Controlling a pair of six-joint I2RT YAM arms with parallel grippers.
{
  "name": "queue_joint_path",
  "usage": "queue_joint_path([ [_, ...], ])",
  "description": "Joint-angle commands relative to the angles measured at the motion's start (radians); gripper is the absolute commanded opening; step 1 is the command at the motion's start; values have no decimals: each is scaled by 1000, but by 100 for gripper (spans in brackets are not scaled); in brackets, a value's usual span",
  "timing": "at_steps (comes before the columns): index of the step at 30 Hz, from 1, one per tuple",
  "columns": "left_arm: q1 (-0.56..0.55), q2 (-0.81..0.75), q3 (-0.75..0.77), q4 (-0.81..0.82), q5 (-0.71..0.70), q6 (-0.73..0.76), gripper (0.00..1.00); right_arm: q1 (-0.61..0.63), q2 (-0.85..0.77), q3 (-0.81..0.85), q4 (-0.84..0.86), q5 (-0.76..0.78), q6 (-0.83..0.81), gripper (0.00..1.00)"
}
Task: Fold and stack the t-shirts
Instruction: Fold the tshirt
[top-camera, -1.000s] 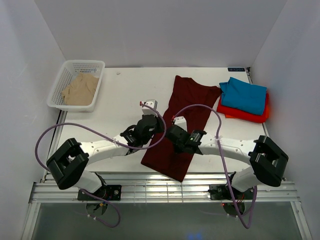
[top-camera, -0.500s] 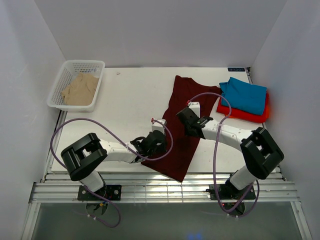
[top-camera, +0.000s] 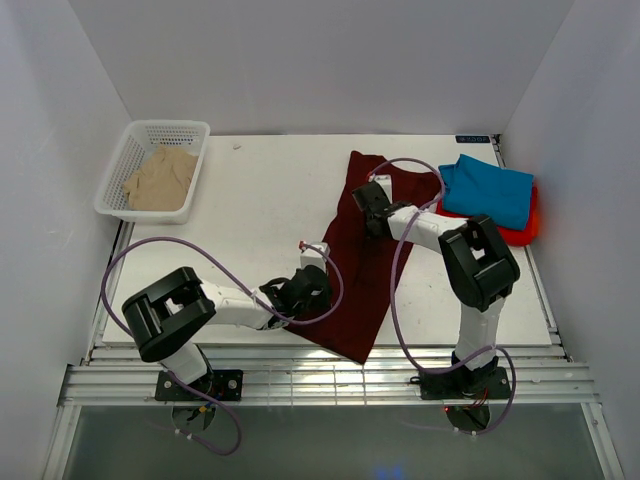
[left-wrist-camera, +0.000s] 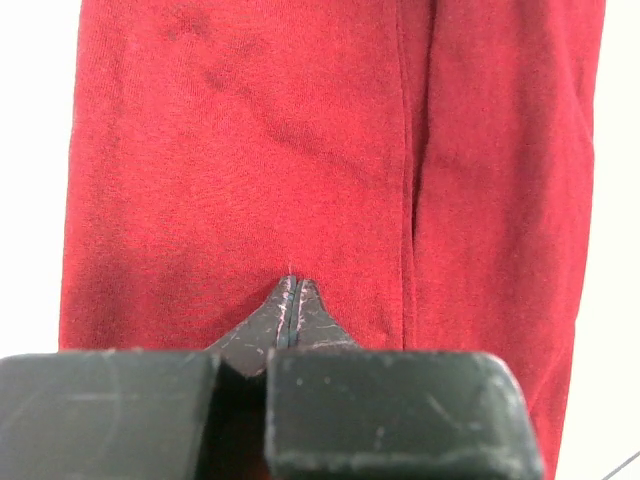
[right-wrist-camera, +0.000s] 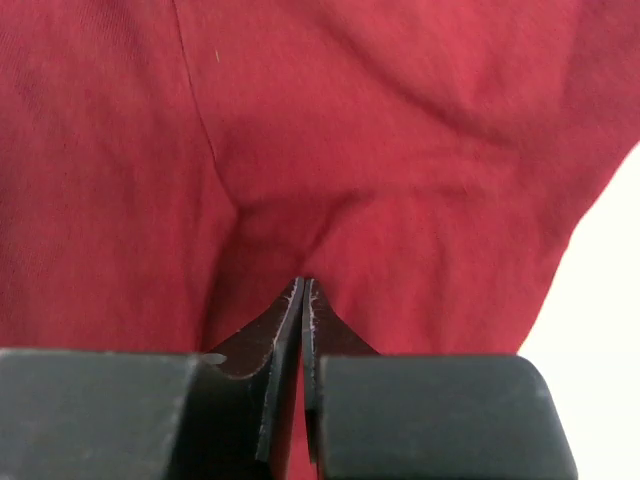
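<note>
Tabletop (top-camera: 250, 220) white under maroon t-shirt (top-camera: 360, 270), walls (top-camera: 320, 70) white

Plain maroon shirt (top-camera: 366, 290), teal shirt (top-camera: 490, 190), red-orange shirt (top-camera: 520, 233), beige shirt (top-camera: 160, 178), white basket (top-camera: 168, 127).

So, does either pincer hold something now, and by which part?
It cannot be told. Left pincer and right pincer are shut, tips on the maroon t-shirt, no cloth visibly between.
</note>
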Motion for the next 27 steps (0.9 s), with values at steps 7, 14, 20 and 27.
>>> queue_joint_path([
  [7,-25,29,-53,5,-8,-85,0,-39,158,167,29,-64,-79,8],
  [14,-37,51,-70,6,-14,-151,0,-50,292,311,24,-147,-109,8],
  [20,-46,69,-64,5,-14,-171,0,-55,395,487,-34,-196,-131,8],
  [27,-48,80,-42,2,-37,-139,0,-56,410,545,-66,-208,-143,8],
])
